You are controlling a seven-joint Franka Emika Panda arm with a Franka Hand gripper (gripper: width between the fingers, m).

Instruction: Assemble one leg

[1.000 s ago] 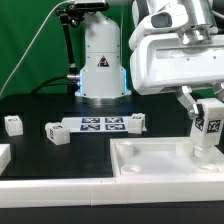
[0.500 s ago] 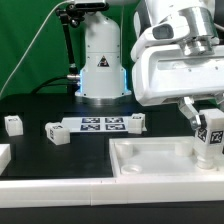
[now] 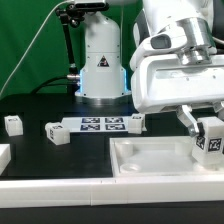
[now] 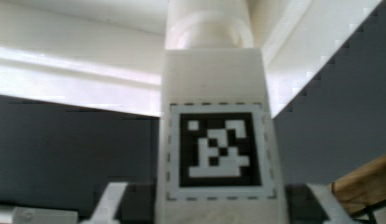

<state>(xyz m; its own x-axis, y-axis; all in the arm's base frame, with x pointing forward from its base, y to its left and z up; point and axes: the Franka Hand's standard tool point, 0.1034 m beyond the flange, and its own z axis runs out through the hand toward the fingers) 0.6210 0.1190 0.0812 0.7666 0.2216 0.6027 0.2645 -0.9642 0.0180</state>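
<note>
Black counter [image 3: 40, 100], green backdrop: the claw [image 3: 206, 128], pinching the leg [image 3: 210, 143], has sunk lower over the white tabletop [image 3: 150, 158], near its corner at the exterior view's right. Seating the leg in that corner appears to be the next step.

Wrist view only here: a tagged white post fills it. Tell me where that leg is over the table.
Observer: The leg is held in the gripper at the exterior view's right, over the tabletop, near its front edge.
Operator: Report whether it touches.
Observer: Cannot tell. Its lower end is low, close to the raised rim.
Operator: Count the other legs.
Observer: Three loose legs lie on the black table, two of them at the ends of the marker board.
</note>
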